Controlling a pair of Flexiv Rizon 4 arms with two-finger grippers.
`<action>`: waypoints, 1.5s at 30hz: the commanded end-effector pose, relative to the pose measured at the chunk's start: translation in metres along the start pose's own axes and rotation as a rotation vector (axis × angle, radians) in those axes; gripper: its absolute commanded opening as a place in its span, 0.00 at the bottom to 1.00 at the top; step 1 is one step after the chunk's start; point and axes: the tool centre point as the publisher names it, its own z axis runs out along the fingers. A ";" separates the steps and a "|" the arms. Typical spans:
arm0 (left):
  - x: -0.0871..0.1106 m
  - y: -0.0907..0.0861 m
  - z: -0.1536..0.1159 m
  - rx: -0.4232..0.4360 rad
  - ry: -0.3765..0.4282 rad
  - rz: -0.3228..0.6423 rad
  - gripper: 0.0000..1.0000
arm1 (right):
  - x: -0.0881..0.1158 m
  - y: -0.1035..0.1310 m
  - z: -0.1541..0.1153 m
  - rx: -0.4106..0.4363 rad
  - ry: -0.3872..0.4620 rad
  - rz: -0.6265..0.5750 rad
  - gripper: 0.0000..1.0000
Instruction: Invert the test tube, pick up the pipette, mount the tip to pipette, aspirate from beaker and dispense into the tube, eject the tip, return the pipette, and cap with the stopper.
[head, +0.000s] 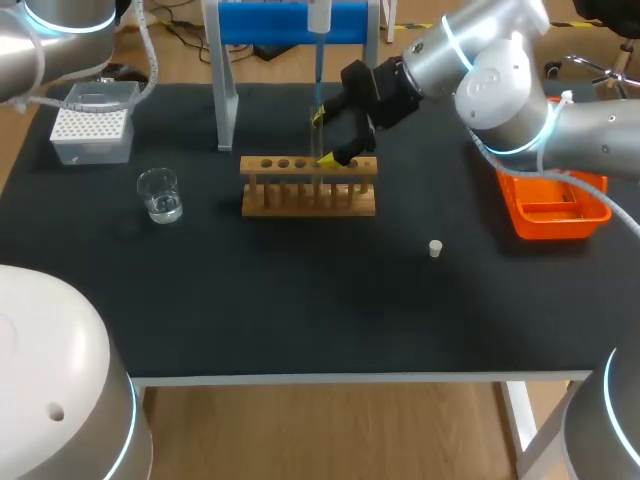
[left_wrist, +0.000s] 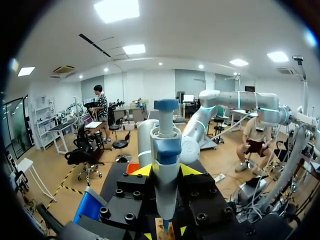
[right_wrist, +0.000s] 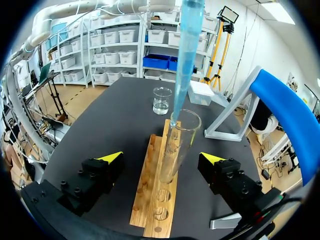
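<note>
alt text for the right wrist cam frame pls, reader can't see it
A blue-tipped pipette points down at the mouth of a glass test tube standing in a wooden rack. The right end effector is open, its yellow-tipped fingers either side of the tube and clear of it; a beaker stands beyond the rack.

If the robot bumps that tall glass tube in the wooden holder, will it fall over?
Probably not: the tall clear glass test tube stands in a hole of the wooden rack, which should catch it. It looks thin and smooth, so likely slippery and easily cracked.
</note>
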 end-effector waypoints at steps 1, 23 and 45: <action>-0.004 0.004 0.000 0.006 0.006 -0.001 0.00 | 0.000 0.000 -0.001 0.002 0.001 0.001 1.00; -0.016 0.014 -0.008 -0.012 -0.002 -0.032 0.00 | 0.000 0.000 -0.001 0.002 0.001 0.001 1.00; -0.026 0.010 0.005 0.003 0.026 -0.014 0.00 | 0.000 0.000 -0.001 0.002 0.001 0.001 1.00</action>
